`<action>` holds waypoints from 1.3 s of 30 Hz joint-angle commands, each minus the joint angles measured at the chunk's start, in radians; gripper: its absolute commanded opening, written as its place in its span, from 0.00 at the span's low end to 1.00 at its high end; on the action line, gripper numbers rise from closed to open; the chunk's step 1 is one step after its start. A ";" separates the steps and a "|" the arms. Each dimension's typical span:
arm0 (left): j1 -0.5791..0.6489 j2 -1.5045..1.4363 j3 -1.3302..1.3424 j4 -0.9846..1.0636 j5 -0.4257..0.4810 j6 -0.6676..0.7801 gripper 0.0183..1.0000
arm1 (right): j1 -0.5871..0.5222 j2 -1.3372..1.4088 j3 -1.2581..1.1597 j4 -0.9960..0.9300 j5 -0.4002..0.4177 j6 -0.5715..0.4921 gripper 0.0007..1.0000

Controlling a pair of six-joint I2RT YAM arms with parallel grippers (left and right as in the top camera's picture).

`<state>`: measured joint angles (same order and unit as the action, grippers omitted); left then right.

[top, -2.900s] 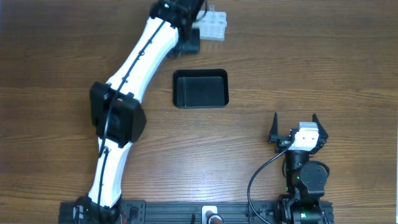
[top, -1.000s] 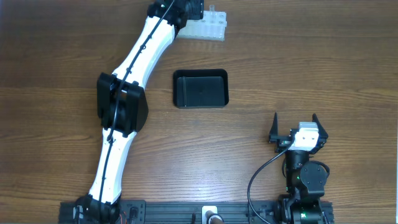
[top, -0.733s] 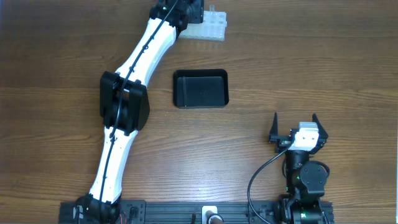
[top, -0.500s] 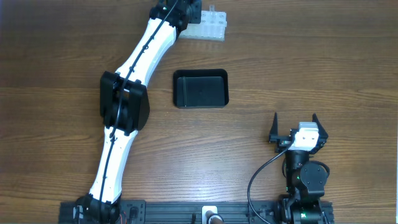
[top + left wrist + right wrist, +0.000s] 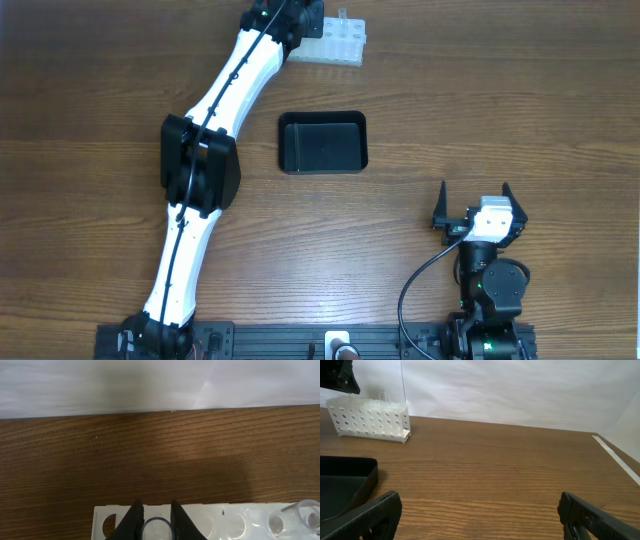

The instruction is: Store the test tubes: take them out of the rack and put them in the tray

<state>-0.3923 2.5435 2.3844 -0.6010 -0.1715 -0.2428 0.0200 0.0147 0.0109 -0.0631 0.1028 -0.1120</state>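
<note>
We find the left pincer point(image 5: 155, 509) over the white rack point(image 5: 220, 521) at the far edge of the worktop point(image 5: 500, 100), its fingers drawn narrow and closed on the rim of a test tube point(image 5: 157, 520) that stands in one of the rack's holes. A second tube point(image 5: 305, 510) stands further along the same row. The black tray point(image 5: 281, 143) lies near the rack on the side toward the arms' bases, and the right pincer point(image 5: 472, 207) hangs well apart from both, close to its own base, fingers spread wide.
</note>
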 commanded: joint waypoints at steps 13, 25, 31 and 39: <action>0.000 -0.150 0.006 0.003 -0.032 0.005 0.05 | -0.007 -0.010 -0.005 -0.004 -0.008 -0.001 0.99; -0.005 -0.318 0.006 -0.171 -0.027 -0.004 0.03 | -0.007 -0.010 -0.005 -0.004 -0.008 -0.001 0.99; -0.005 -0.371 0.006 -0.407 0.098 -0.112 0.02 | -0.007 -0.010 -0.005 -0.004 -0.008 -0.001 0.99; -0.005 -0.348 0.006 -0.705 0.266 -0.193 0.03 | -0.007 -0.010 -0.005 -0.004 -0.008 -0.001 0.99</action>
<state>-0.3969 2.2009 2.3844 -1.2678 0.0044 -0.3843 0.0200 0.0147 0.0109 -0.0631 0.1028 -0.1123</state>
